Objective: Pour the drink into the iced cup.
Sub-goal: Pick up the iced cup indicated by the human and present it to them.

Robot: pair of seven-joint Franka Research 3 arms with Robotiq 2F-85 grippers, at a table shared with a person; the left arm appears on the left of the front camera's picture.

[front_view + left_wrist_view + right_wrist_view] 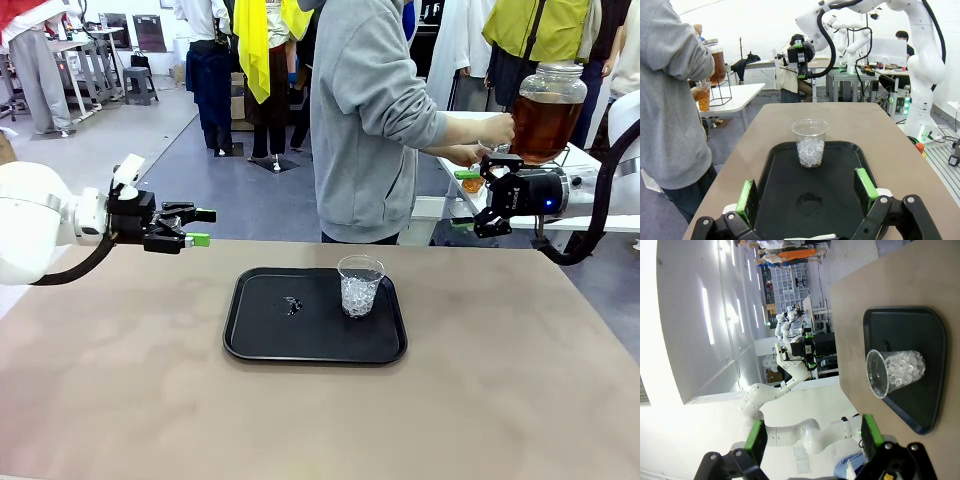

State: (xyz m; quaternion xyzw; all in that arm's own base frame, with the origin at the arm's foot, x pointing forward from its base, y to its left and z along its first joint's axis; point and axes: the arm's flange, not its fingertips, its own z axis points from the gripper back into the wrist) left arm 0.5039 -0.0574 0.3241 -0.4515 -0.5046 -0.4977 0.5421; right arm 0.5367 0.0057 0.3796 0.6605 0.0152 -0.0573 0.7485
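Observation:
The iced cup (359, 285) is clear plastic, part filled with white ice, and stands upright on a black tray (260, 320) at the table's middle. The drink (543, 125) is amber liquid in a big round glass dispenser jar on a side table behind. A person in a grey hoodie holds a small cup (473, 183) of amber liquid at the jar's tap. My left gripper (200, 227) hovers open over the table's far left. My right gripper (465, 200) hangs open high over the table's right end, in line with the person's hands in the front view. The left wrist view looks along the open left gripper (806, 190) at the iced cup (810, 143).
A small wet mark (292, 304) lies on the tray left of the cup. The person stands at the far edge, turned toward the white side table (740, 95). In the rolled right wrist view the iced cup (895, 371) and tray (905, 325) appear sideways.

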